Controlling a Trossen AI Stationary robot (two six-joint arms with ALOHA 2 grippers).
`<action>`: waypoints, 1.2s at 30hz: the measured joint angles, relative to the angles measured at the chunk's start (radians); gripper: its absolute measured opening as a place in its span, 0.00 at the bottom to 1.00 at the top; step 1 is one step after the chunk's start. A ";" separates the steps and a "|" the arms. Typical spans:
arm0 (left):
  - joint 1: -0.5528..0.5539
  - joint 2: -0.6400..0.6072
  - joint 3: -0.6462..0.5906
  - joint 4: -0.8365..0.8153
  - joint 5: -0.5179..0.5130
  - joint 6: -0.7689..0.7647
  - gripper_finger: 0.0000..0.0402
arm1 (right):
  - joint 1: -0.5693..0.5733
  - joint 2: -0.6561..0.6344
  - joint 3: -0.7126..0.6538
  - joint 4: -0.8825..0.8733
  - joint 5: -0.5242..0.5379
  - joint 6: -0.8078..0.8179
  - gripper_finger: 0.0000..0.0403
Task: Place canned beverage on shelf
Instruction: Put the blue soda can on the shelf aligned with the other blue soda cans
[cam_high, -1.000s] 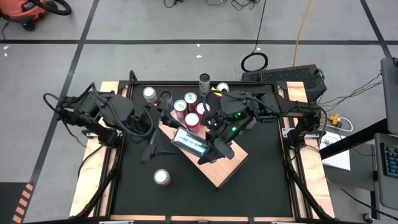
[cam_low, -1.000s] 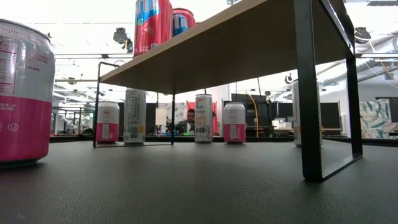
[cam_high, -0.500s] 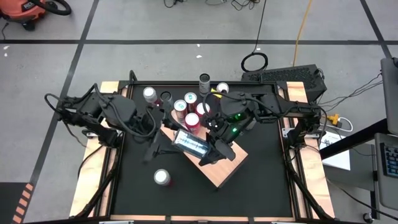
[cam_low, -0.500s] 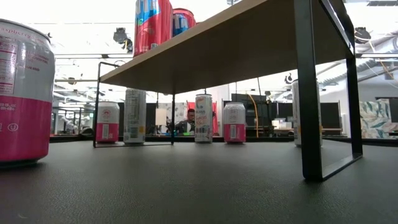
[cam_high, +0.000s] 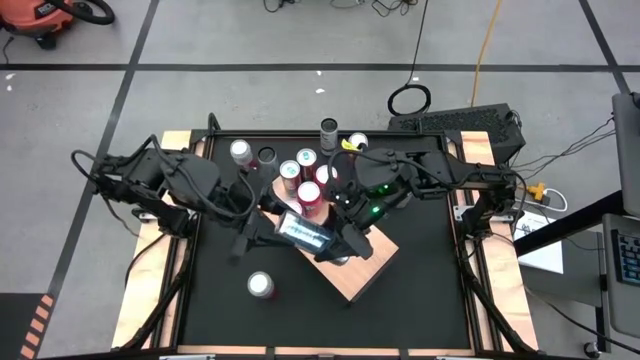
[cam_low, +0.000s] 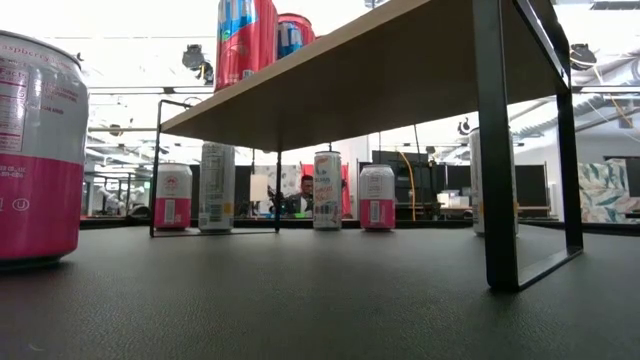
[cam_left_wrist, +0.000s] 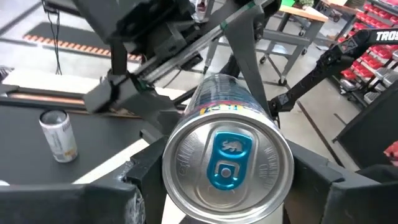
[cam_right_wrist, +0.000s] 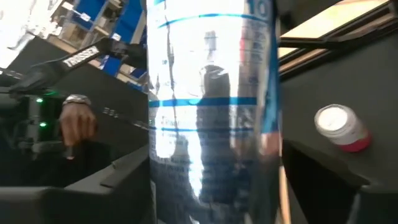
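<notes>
silver and blue, the canned beverage (cam_high: 305, 232) lies on its side in the air over the pale wood shelf (cam_high: 358, 270), held between both arms. over the last second it has slid slightly toward the left arm. the left gripper (cam_high: 268, 221) fingers now clasp its top end, while the right gripper (cam_high: 338, 243) fingers still grip its body. this looks like a handover, with the can not yet set down.
</notes>
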 joint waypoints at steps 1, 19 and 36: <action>0.000 -0.002 0.000 -0.008 0.000 -0.010 0.59 | 0.000 0.000 0.000 -0.004 0.009 -0.005 0.80; -0.001 -0.016 0.000 -0.156 0.006 -0.165 0.59 | 0.058 -0.064 0.000 -0.165 0.314 -0.132 0.90; 0.002 -0.022 0.000 -0.214 -0.015 -0.382 0.59 | 0.246 -0.065 0.000 -0.257 0.629 -0.047 0.90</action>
